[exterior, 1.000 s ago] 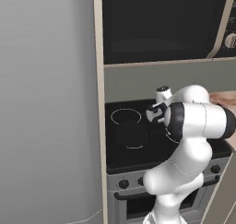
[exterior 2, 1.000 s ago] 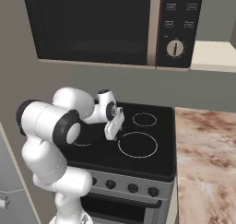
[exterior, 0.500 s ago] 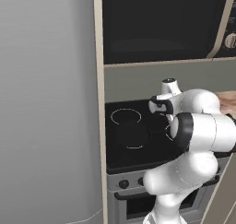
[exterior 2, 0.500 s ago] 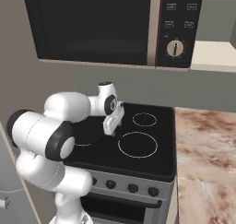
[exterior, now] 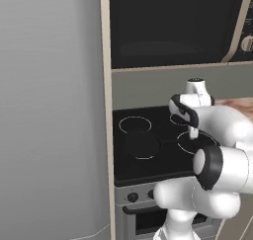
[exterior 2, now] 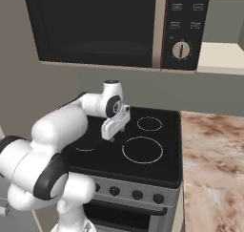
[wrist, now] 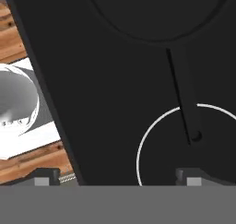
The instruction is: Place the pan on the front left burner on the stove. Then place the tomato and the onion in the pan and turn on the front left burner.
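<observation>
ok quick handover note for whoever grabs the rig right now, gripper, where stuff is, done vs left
Gripper: open, holding nothing, poised over the cooktop just above the far end of the pan handle, not touching it.
Pan: sits flat on the front left burner of the stove, handle pointing toward the large front right ring. Nothing in it.
Done: nothing yet, the pan has not moved.
Left: move the pan, put the tomato and the onion in the pan, then turn the pan's burner knob in the knob row; which knob that is I cannot tell.
</observation>
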{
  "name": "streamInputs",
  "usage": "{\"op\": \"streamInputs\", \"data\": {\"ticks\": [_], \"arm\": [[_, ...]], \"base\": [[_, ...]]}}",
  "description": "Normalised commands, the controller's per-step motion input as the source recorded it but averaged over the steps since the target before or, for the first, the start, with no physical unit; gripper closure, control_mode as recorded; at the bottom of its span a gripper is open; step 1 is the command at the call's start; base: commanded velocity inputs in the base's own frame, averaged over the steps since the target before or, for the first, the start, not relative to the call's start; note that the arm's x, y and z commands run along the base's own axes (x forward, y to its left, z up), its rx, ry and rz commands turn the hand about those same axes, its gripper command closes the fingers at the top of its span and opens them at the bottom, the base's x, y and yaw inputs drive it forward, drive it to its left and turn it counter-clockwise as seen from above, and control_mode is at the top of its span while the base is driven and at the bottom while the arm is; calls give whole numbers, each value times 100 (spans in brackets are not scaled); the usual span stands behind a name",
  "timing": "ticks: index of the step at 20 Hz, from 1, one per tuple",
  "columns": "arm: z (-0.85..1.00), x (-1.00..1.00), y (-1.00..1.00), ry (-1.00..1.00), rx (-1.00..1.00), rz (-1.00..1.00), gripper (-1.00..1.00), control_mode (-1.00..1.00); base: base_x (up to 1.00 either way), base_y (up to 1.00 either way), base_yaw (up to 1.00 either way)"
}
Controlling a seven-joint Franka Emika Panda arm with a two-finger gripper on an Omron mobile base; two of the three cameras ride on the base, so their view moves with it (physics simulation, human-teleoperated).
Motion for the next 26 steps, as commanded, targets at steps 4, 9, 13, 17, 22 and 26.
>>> {"op": "streamInputs", "data": {"ticks": [4, 9, 13, 17, 22, 26], "arm": [[39, -64, 0, 1, 1, -23, -100, -100], [27, -69, 0, 0, 0, -25, -100, -100], [19, -53, 7, 0, 0, -30, -100, -100], [15, -43, 11, 0, 0, -28, -100, -100], [13, -29, 2, 3, 1, -20, -100, -100], [6, 0, 0, 7, 3, -3, -100, -100]], "base": [[0, 0, 0], [0, 0, 0], [0, 0, 0], [0, 0, 0], [0, 0, 0], [0, 0, 0]]}}
